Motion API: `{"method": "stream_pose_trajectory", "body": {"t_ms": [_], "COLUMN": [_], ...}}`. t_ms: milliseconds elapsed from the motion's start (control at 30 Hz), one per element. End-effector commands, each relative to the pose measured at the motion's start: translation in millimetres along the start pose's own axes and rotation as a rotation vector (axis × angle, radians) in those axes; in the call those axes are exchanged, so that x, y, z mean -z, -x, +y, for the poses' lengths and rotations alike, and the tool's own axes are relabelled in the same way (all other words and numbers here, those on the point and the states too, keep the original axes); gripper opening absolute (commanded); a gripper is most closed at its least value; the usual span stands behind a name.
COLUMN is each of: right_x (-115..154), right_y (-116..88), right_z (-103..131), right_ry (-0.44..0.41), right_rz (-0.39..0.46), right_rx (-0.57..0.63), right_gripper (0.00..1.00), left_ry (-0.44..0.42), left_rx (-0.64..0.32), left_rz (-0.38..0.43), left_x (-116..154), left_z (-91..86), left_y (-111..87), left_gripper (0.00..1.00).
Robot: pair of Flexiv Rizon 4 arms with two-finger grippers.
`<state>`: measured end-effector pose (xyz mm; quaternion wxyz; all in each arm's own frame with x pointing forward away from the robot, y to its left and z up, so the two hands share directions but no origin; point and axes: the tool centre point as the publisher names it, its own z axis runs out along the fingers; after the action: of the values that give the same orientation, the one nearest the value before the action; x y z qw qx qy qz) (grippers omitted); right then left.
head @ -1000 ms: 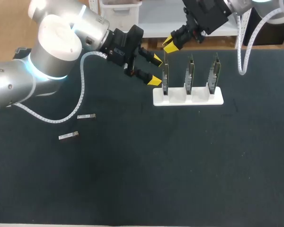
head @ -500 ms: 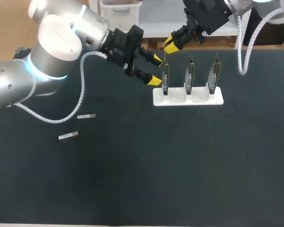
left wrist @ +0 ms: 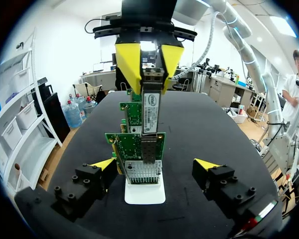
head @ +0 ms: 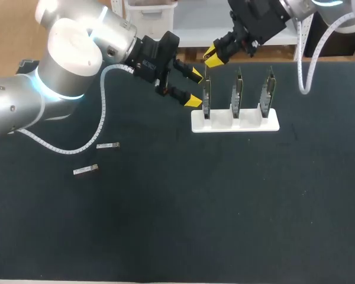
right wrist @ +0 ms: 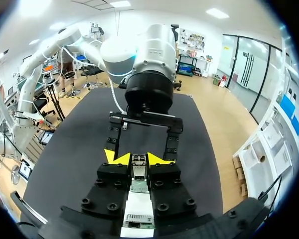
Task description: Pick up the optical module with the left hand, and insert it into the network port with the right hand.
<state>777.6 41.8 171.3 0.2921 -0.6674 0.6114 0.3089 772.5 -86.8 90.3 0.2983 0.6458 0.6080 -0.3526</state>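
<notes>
As the right gripper (right wrist: pixel 131 158) stands closed on the optical module (left wrist: pixel 150 112), both yellow-tipped fingers pressing its upper end from two sides, the module hangs lengthwise downward over the nearest network card (left wrist: pixel 137 144). Its lower end sits at the card's top edge, in line with the metal cage of the network port (left wrist: pixel 148 152). Whether it has touched or entered the cage cannot be told from these views. The left gripper (left wrist: pixel 154 164) is open and holds nothing, with one finger on either side of that same card and apart from it. In the head view the right gripper (head: pixel 212 57) hovers above the card at the left end of the white stand (head: pixel 235 121), with the left gripper (head: pixel 194 87) just beside it. Two spare modules (head: pixel 107 145) lie on the table (head: pixel 225 207), well apart from the stand.

Assessment: pick-up appears complete, and insertion is the step in hand.

Risks noted:
- A slight tilt or sideways offset of the module would drive it against the cage rim rather than into it, which could bend the card or tip the stand.
- A grip on the module's end alone may let it pivot under the push.
- The open left fingers sit close enough to foul the card if either arm drifts
</notes>
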Motion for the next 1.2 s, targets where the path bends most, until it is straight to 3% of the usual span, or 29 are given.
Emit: {"method": "stream_pose_trajectory", "body": {"t_ms": [33,1200], "right_x": [1.4,-2.8], "right_y": [0.1,-6.3], "right_z": [4.1,1.8], "right_ry": [-0.007,-0.002], "right_rz": [0.001,-0.006], "right_rx": [0.002,-0.031], "right_gripper": [0.0,0.0], "left_ry": [-0.004,-0.004], "left_rx": [0.001,0.001], "left_rz": [0.004,0.004], "left_x": [-0.2,-0.2], "left_z": [1.9,1.9], "left_y": [0.6,0.6], "left_gripper": [1.0,1.0]}}
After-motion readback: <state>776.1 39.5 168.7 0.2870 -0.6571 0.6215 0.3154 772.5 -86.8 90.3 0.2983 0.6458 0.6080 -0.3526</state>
